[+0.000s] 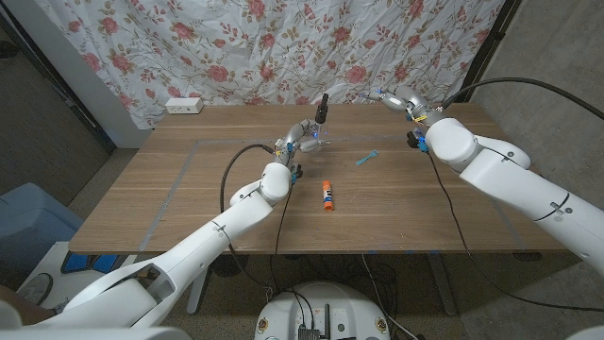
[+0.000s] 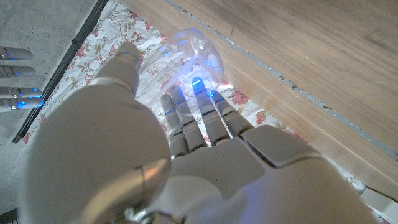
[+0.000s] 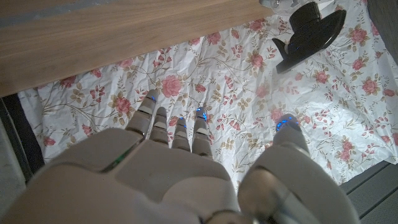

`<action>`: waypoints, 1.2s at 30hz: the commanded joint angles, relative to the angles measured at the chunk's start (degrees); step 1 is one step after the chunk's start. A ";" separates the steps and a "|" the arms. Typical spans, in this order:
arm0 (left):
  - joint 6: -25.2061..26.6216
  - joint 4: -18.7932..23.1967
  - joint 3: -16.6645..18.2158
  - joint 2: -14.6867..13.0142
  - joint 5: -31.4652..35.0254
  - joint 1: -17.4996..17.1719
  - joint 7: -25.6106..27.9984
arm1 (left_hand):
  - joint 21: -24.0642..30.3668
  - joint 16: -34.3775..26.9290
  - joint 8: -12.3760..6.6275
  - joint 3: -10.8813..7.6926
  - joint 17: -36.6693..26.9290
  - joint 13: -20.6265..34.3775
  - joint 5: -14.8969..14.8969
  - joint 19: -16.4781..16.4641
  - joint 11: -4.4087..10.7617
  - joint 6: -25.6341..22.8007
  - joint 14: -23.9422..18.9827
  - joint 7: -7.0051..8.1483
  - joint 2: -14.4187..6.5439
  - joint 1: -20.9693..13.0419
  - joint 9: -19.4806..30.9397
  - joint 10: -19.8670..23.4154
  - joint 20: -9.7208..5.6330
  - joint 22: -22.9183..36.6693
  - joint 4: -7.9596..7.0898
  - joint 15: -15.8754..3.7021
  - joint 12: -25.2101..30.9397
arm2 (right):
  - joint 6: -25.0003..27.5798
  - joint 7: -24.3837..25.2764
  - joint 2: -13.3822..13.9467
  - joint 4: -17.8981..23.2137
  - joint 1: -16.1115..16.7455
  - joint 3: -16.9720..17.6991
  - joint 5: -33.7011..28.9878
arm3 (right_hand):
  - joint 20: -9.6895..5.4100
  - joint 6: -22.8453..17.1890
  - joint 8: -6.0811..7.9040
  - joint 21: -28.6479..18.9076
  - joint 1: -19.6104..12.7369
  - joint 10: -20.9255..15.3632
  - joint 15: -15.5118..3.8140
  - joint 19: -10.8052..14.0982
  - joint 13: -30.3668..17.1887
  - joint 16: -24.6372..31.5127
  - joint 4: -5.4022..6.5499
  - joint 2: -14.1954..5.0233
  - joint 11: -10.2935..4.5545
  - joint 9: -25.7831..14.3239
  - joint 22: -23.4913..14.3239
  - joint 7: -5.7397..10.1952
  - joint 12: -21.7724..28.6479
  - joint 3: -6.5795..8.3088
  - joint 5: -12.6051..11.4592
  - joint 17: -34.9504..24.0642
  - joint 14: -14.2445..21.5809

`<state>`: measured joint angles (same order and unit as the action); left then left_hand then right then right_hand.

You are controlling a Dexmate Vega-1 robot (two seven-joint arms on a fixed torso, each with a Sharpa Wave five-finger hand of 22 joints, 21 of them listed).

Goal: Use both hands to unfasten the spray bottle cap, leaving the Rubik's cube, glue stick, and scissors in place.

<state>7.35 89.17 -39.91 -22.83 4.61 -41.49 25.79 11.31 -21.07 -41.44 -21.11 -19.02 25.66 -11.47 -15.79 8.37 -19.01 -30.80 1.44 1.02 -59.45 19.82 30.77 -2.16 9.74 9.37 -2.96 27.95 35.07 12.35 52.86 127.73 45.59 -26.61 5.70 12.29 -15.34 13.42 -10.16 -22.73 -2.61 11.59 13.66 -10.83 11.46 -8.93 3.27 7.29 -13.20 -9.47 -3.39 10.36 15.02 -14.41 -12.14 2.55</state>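
Glue stick [image 1: 327,195], orange-capped, lies nearest on the counter [image 1: 189,198] just below the middle of the head view, with what looks like the teal-handled scissors [image 1: 367,159] a little further back and to the right; the Rubik's cube I cannot make out. Beyond them, above the centre of the frame, the left robot hand [image 1: 300,138] wraps its fingers round the clear body of the spray bottle [image 1: 315,132], its black trigger cap [image 1: 322,108] sticking up above the grip. That body looks thin, smooth and light, so it probably flexes and slips under a hard squeeze; a firm hold low on the barrel seems safest. The cap is stiff and ridged, better suited to a turning grip at its collar, just under the trigger. Furthest back, at the upper right, the right robot hand [image 1: 401,98] hangs near the floral curtain [image 1: 283,47], fingers apart, holding nothing, well apart from the cap
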 commanded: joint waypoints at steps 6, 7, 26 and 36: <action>3.42 1.64 -1.41 1.24 3.24 -0.89 3.56 | -0.14 -0.47 -0.66 0.49 -0.31 0.30 -0.40 -0.13 0.11 0.15 0.02 0.07 -0.88 -0.04 0.19 0.05 -2.02 0.12 -0.04 -6.57 0.22 | 7.27 -4.96 0.02 5.83 -5.32 -5.62 -5.10 | 0.06 0.35 0.24 -0.02 1.25 1.86 0.80 -0.95 -0.28 0.04 0.80 -0.24 1.74 -0.66 -0.24 -1.22 0.03 -0.12 0.11 -0.26 -0.64; 3.30 1.56 -1.50 1.20 3.33 -0.84 3.51 | -0.13 -0.49 -0.69 0.52 -0.32 0.32 -0.40 -0.14 0.00 0.18 -0.01 0.04 -0.94 -0.02 0.20 -0.02 -2.01 0.12 -0.07 -6.53 0.19 | 7.97 -5.45 0.07 6.08 -5.98 -6.39 -5.76 | 0.06 0.31 0.26 -0.02 1.27 1.90 0.80 -0.96 -0.28 0.04 0.80 -0.24 1.76 -0.66 -0.24 -1.26 0.03 -0.12 0.11 -0.26 -0.65; 4.07 1.67 -1.88 1.62 3.60 -1.88 4.18 | -0.11 -0.32 -1.28 0.91 -0.22 0.54 -0.53 -0.22 -0.06 0.11 -0.04 -0.05 -1.25 0.09 0.25 0.09 -1.88 0.13 -0.08 -6.42 0.29 | 12.65 -10.00 -1.97 5.45 -11.48 -13.98 -12.56 | -0.04 -0.21 0.71 -0.20 -0.60 2.96 0.67 -1.59 -0.30 0.21 -0.03 -1.43 2.33 -1.16 -0.26 -1.70 0.31 1.28 -1.43 -0.29 -1.01; 5.67 2.33 -2.32 1.76 4.27 -2.09 4.64 | -0.13 -0.15 -1.51 0.88 -0.09 0.63 -0.64 -0.19 -0.01 0.21 -0.15 -0.19 -1.66 0.19 0.26 0.05 -1.84 0.13 -0.17 -6.31 0.28 | 15.58 -12.73 -3.63 5.20 -13.60 -17.05 -15.31 | -0.04 -0.37 0.87 -0.25 -1.43 2.87 0.71 -1.70 -0.30 0.28 -0.35 -1.67 2.42 -1.32 -0.26 -1.81 0.50 1.77 -2.00 -0.28 -1.02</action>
<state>11.31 90.92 -41.83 -21.28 8.23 -43.27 29.83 11.31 -21.06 -42.64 -20.32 -19.12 26.19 -11.73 -15.79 8.06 -18.91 -30.80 1.55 0.48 -59.35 19.81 30.46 -2.16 9.73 9.36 -2.96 27.89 47.22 2.69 50.98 133.28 35.22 -39.23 -6.45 12.08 -15.44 13.85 -10.16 -23.47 0.03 12.19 12.25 -10.82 11.46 -9.24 1.41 9.31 -14.26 -9.46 -4.91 10.63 16.31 -15.99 -12.13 1.95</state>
